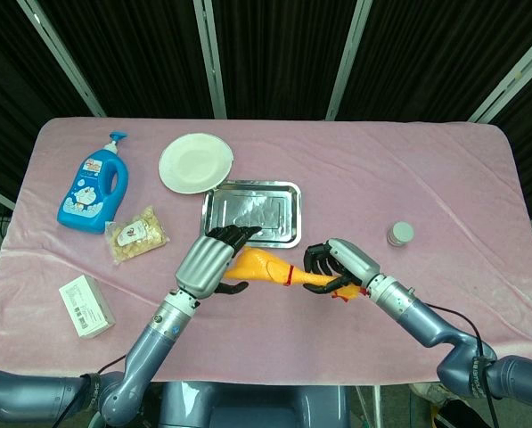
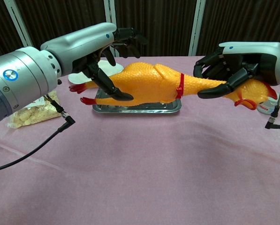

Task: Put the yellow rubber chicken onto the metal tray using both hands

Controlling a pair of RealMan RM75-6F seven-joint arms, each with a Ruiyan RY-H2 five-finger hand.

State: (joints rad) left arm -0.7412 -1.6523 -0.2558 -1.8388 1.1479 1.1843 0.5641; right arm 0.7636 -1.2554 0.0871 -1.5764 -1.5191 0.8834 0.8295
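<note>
The yellow rubber chicken point(image 1: 267, 268) point(image 2: 151, 83) hangs lengthwise above the pink cloth, just in front of the metal tray point(image 1: 251, 214) point(image 2: 136, 108). My left hand point(image 1: 208, 263) point(image 2: 90, 49) is at its tail end. The thumb lies along the lower side of the body, and the other fingers point(image 2: 126, 36) stretch out above it toward the tray. My right hand point(image 1: 337, 263) point(image 2: 240, 58) grips the neck, with the red-combed head point(image 2: 253, 93) sticking out behind it. The red feet point(image 2: 79, 89) point left.
A blue soap bottle point(image 1: 91, 186), a white plate point(image 1: 195, 162), a snack bag point(image 1: 137, 235) and a white box point(image 1: 85, 306) lie on the left of the table. A small lidded jar point(image 1: 400, 234) stands at the right. A black cable point(image 2: 41, 145) trails from my left arm.
</note>
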